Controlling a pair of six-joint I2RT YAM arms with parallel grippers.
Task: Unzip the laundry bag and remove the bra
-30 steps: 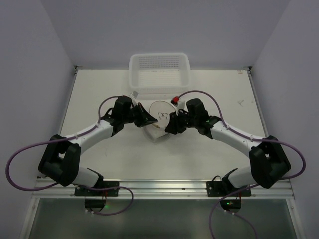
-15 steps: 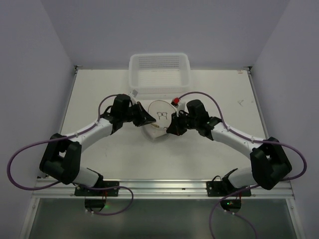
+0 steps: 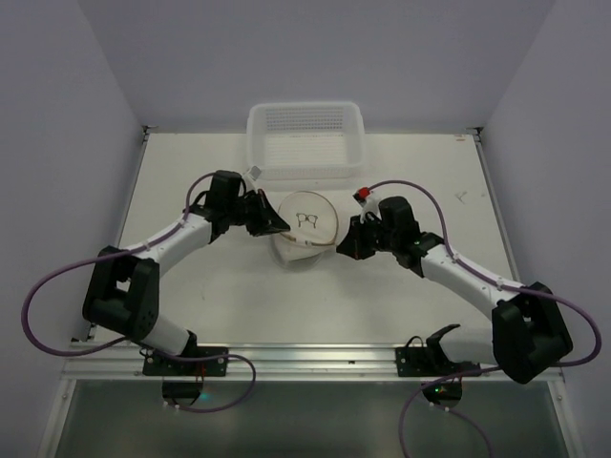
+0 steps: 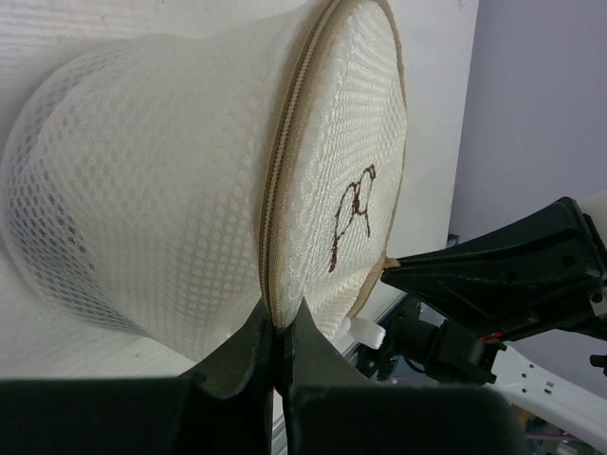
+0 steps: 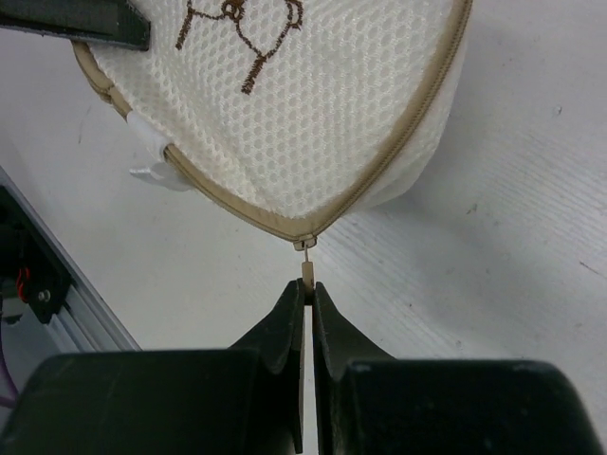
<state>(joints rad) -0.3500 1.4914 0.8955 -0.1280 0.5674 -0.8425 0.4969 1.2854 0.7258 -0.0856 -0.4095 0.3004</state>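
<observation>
the laundry bag (image 3: pixel 305 232) is on the desk (image 3: pixel 210 296) a little past its middle, just in front of the white perforated basket (image 3: pixel 305 141) at the far edge, held between the two arms. its flat face with the small dark bra icon (image 3: pixel 307 219) is tipped up toward the top camera, while the mesh body below it seems to rest on the desk. the left end effector (image 3: pixel 276 225) reaches in from the left side of the bag; in the left wrist view its fingers (image 4: pixel 248 353) are pressed nearly together on the tan zipper seam (image 4: pixel 285 190) at the rim of the face, pinching the edge of the laundry bag (image 4: pixel 161 190). the right end effector (image 3: pixel 346 245) comes in from the right side; in the right wrist view its two fingers (image 5: pixel 285 327) are closed to a thin slit on the small zipper pull (image 5: pixel 305 272), which hangs from the slider where the rim of the laundry bag (image 5: pixel 313 104) is drawn out to a point. a small white tag (image 5: pixel 152 172) sticks out from the seam near the bag's edge. how far the zipper has been opened cannot be told from these views.
</observation>
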